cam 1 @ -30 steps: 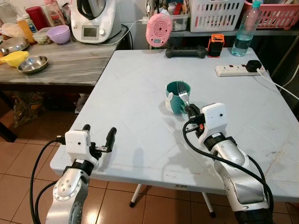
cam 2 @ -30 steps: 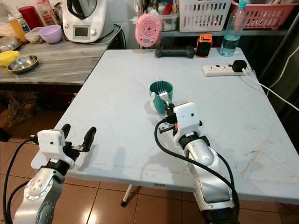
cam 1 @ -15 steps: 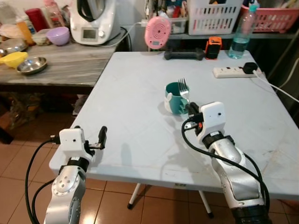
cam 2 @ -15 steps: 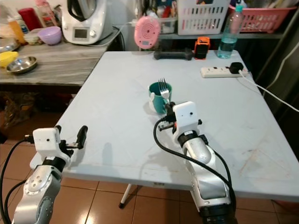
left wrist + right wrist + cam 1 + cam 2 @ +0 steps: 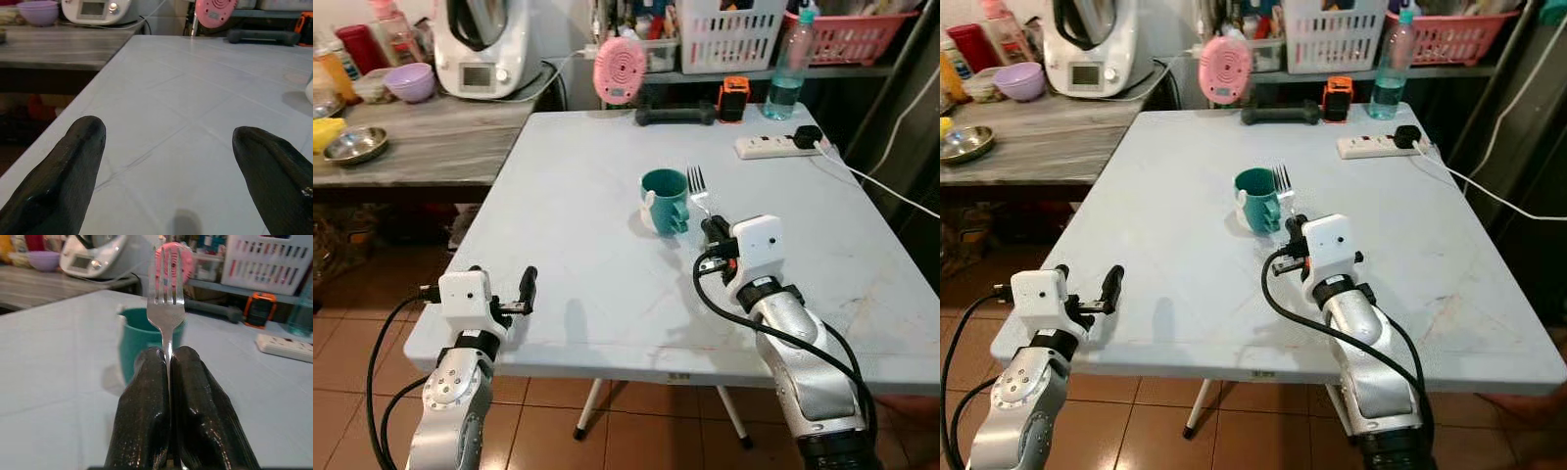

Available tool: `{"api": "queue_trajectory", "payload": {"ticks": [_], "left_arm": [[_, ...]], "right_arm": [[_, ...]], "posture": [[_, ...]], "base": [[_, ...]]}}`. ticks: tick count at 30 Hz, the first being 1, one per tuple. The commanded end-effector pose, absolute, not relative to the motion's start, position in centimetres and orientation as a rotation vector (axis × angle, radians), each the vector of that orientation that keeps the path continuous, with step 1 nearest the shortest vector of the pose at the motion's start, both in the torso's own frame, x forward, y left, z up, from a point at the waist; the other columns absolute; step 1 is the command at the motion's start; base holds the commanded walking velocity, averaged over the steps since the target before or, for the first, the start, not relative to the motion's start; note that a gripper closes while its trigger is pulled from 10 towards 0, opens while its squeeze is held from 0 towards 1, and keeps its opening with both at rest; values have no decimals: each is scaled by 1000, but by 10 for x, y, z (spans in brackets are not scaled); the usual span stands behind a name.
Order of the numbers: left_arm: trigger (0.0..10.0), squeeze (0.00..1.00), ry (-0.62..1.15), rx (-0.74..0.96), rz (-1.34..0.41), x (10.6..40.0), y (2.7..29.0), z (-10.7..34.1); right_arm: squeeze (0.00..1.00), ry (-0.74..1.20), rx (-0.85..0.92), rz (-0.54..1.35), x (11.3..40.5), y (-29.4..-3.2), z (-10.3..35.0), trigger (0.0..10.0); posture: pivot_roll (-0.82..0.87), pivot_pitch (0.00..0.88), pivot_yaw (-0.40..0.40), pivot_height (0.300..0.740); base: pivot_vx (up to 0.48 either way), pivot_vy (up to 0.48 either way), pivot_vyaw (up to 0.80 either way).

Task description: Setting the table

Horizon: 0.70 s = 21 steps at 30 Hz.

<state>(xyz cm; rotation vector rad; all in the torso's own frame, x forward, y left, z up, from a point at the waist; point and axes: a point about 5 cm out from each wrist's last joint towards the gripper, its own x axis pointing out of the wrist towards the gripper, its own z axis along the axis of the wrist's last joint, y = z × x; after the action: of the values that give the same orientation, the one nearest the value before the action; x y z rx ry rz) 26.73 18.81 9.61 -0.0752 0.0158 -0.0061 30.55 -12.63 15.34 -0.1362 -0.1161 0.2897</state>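
Observation:
My right gripper [image 5: 713,231] is shut on a silver fork [image 5: 697,184], tines pointing up and away, held well above the white table [image 5: 607,186]. The fork's tines [image 5: 166,264] rise from between the shut black fingers [image 5: 146,396] in the right wrist view. A teal mug [image 5: 664,200] stands on the table just left of the fork, and it appears behind the fork as the teal mug [image 5: 134,340]. My left gripper [image 5: 504,292] is open at the table's near left edge, its fingertips [image 5: 78,147] wide apart over bare tabletop.
At the table's far edge are a pink round device [image 5: 619,70], a black dumbbell [image 5: 674,117], an orange gadget [image 5: 732,98], a water bottle [image 5: 786,61] and a power strip [image 5: 773,146]. A wooden counter [image 5: 421,142] with bowls and an appliance stands to the left.
The camera has shifted, so the whole scene has slid. My right gripper has barely moved and still holds the fork. My left gripper has barely moved.

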Motion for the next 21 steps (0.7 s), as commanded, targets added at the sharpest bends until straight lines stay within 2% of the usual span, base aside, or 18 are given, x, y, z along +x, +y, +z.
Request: {"api": "queue_trajectory", "payload": {"ticks": [1, 21], "left_arm": [[10000, 0, 21, -55, -2, 266, 191, 95], [10000, 0, 27, -88, -43, 263, 187, 91]], "right_arm": [[0, -122, -141, 293, 307, -124, 154, 10000], [0, -118, -144, 294, 308, -124, 152, 10000]], "posture": [[-154, 0, 82, 740], [-153, 0, 79, 740]], "base": [[0, 0, 0], [0, 0, 0]]}}
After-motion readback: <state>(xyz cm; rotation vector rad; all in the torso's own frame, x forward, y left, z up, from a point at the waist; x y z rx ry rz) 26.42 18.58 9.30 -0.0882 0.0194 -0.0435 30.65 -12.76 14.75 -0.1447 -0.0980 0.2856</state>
